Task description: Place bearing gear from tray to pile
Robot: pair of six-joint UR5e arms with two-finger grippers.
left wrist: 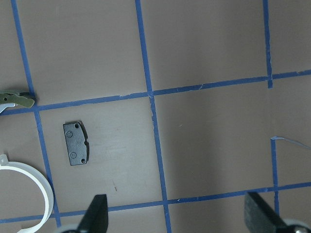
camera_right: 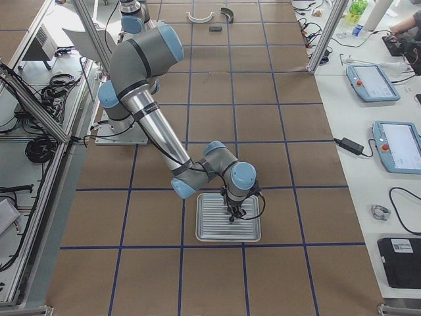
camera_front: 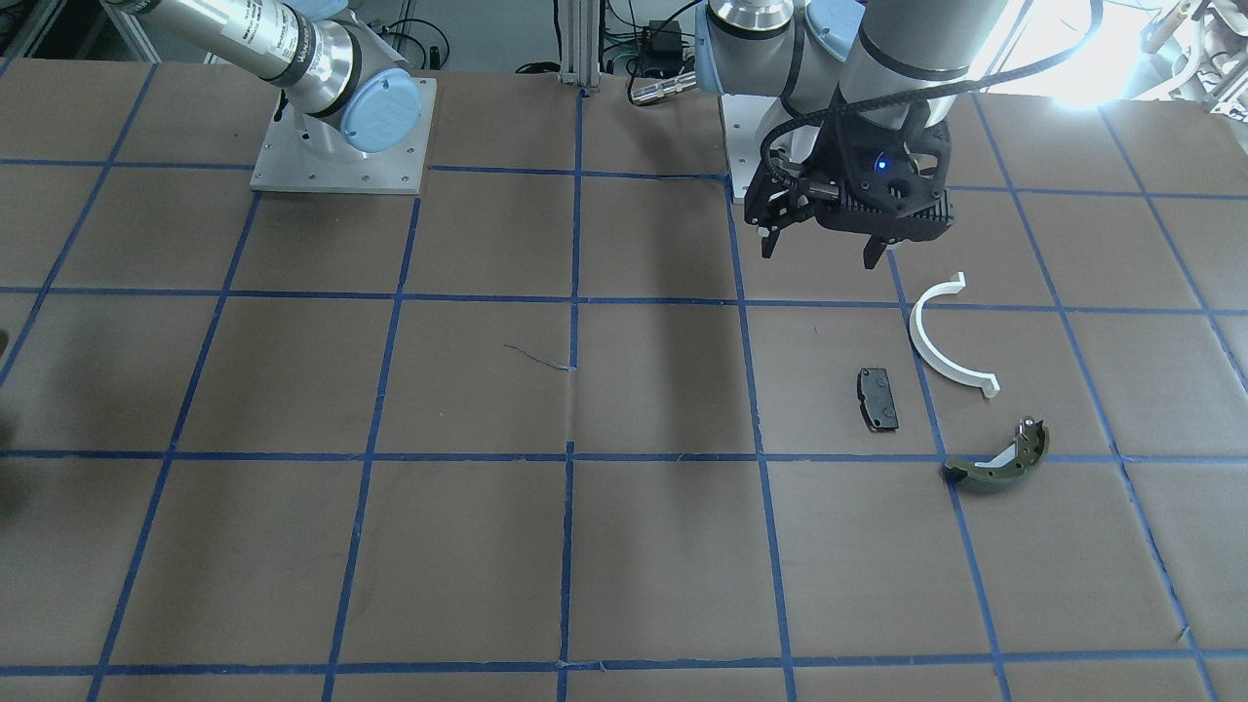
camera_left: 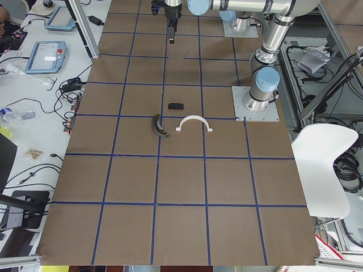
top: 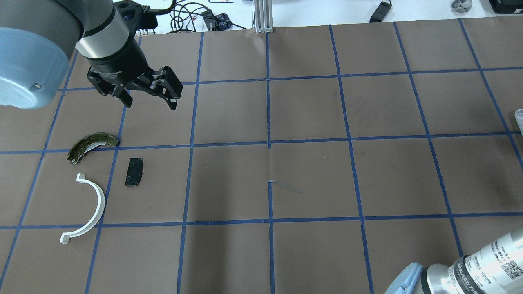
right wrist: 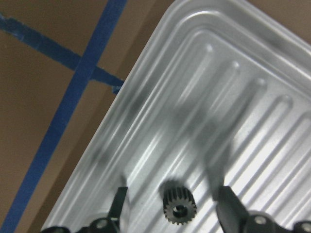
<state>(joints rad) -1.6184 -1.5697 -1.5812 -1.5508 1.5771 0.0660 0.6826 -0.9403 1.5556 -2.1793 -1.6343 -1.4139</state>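
The bearing gear [right wrist: 179, 208] is a small black toothed wheel lying on the ribbed metal tray [right wrist: 204, 87]. My right gripper [right wrist: 172, 193] is open, low over the tray [camera_right: 212, 227], with one finger on each side of the gear and not touching it. The pile lies far off on the left: a white half-ring [top: 90, 206], a black pad [top: 134, 172] and an olive brake shoe [top: 92, 145]. My left gripper [top: 151, 104] is open and empty, hovering beyond the pile. The left wrist view shows the pad [left wrist: 76, 143] and half-ring [left wrist: 36, 187] below it.
The brown table has a blue tape grid [top: 269, 143]. The tray sits near the table's right end [camera_right: 228, 226], out of the overhead view. The right arm's elbow [top: 470, 269] shows at the overhead view's lower right. Cables and devices lie past the table's far edge.
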